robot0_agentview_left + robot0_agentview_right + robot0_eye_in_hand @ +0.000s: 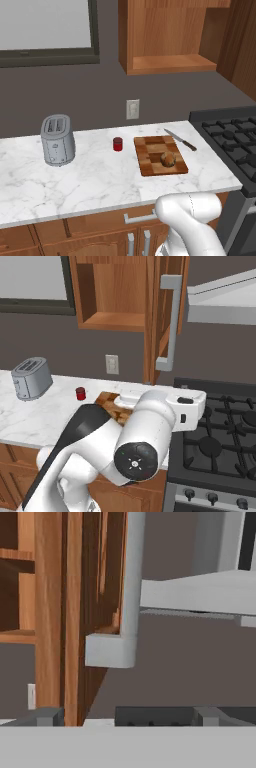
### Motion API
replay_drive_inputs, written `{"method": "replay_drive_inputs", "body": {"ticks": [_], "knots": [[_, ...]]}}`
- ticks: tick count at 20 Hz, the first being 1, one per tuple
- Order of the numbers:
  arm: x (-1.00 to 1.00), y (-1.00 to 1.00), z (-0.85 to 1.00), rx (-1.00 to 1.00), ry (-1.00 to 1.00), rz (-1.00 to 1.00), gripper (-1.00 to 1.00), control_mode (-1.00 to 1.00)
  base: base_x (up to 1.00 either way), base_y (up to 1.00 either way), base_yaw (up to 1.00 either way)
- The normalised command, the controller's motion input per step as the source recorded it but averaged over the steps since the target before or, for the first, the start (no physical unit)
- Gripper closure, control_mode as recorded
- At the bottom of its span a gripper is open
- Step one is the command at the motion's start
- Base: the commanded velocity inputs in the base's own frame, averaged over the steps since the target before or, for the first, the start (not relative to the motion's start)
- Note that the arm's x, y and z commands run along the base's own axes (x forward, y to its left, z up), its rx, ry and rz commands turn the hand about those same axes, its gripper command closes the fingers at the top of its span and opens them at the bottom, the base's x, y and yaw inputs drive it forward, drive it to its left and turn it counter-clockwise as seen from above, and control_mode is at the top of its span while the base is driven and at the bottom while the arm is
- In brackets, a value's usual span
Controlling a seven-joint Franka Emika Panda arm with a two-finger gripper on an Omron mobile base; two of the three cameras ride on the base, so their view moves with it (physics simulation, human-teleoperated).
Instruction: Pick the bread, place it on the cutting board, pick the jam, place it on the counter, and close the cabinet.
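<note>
Already the bread (168, 159), a small round golden-brown bun, sits on the checkered wooden cutting board (150, 160), toward the board's near right corner in the left base view. The red jam jar (117, 144) stands upright on the white marble counter (90, 175), just left of the board and apart from it. A silver toaster (57, 139) stands well to the left on the same counter, and a knife (180, 140) lies on the marble past the board's far right corner, beside the black stove (232, 135). A white wall outlet (132, 109) is set in the grey wall above the jar.

The wall cabinet (110, 291) is open: its door (160, 316) swings out toward the robot and is seen nearly edge-on (its long silver bar handle (170, 321) faces the stove side). In the hand view the lower end of that handle (117, 649) shows close ahead, with the door's edge to its left. The gripper (127, 717) has its jaws spread wide apart with nothing between them; its two dark fingertips (47, 716) show low in the hand view, below the handle's foot.
</note>
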Motion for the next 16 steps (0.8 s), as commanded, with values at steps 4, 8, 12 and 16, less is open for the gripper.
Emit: {"method": "replay_drive_inputs", "body": {"ticks": [4, 8, 12, 16], "knots": [[0.00, -0.24, 0.00, 0.00, 0.00, 0.08, -1.00, -1.00, 0.00, 0.00, 0.00], [0.00, -0.22, 0.00, 0.00, 0.00, 0.11, -1.00, -1.00, 0.00, 0.00, 0.00], [0.01, -0.15, 0.01, 0.00, 0.00, 0.14, -1.00, -1.00, 0.00, 0.00, 0.00], [0.02, -0.09, 0.08, 0.00, 0.00, 0.15, -1.00, -1.00, 0.00, 0.00, 0.00]]}}
